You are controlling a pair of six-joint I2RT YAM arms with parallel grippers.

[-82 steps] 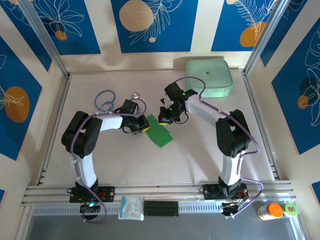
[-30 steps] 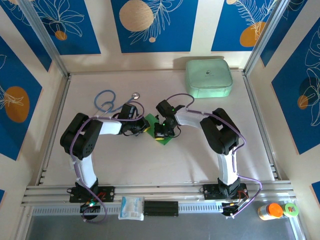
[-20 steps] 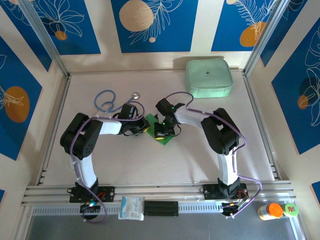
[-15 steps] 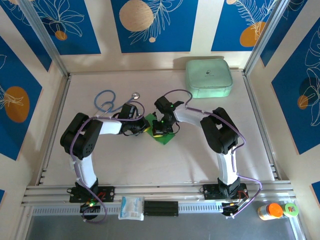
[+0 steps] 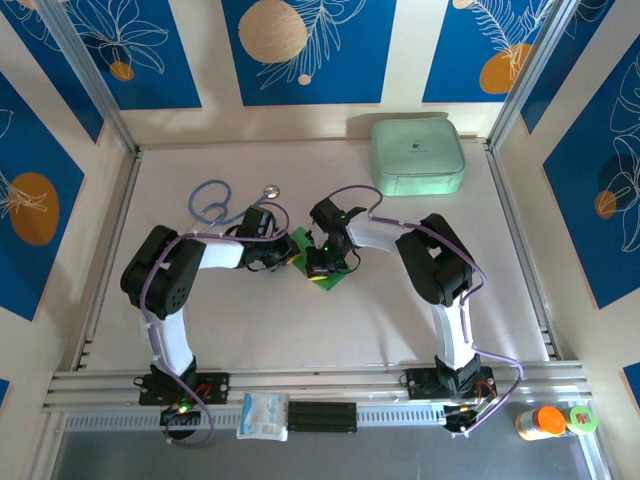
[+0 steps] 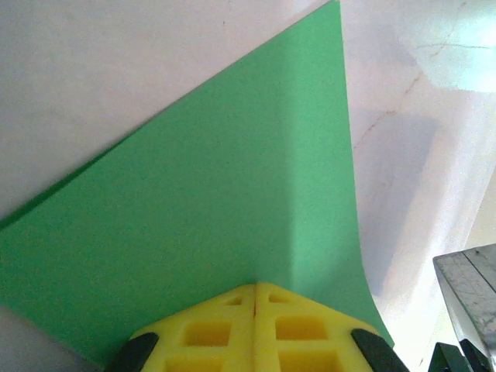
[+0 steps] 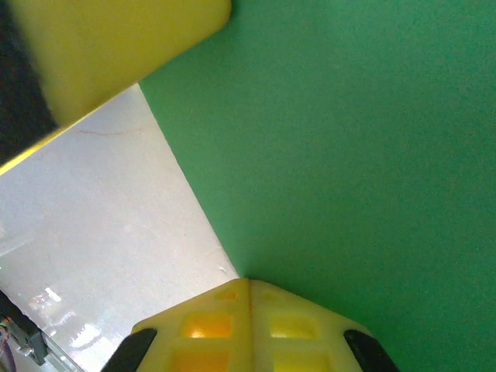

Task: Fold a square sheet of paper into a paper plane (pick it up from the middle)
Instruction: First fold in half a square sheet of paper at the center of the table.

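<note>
1. The square sheet of paper (image 5: 327, 279), apparently folded to a smaller shape, lies at mid-table, partly hidden beneath both wrists.
2. The left gripper (image 6: 256, 298) is seen fully closed, with its yellow tips pressing on top of the sheet. The right gripper (image 7: 248, 294) is likewise closed and pressing on the sheet at its edge.
3. For a clean crease, edges should be aligned before pressure is applied, and the paper should be held taut without tearing.
4. Crowding of the two grippers is judged the main hindrance. The mint zip case (image 5: 417, 156) and blue looped cord (image 5: 212, 203) lie well apart.
</note>
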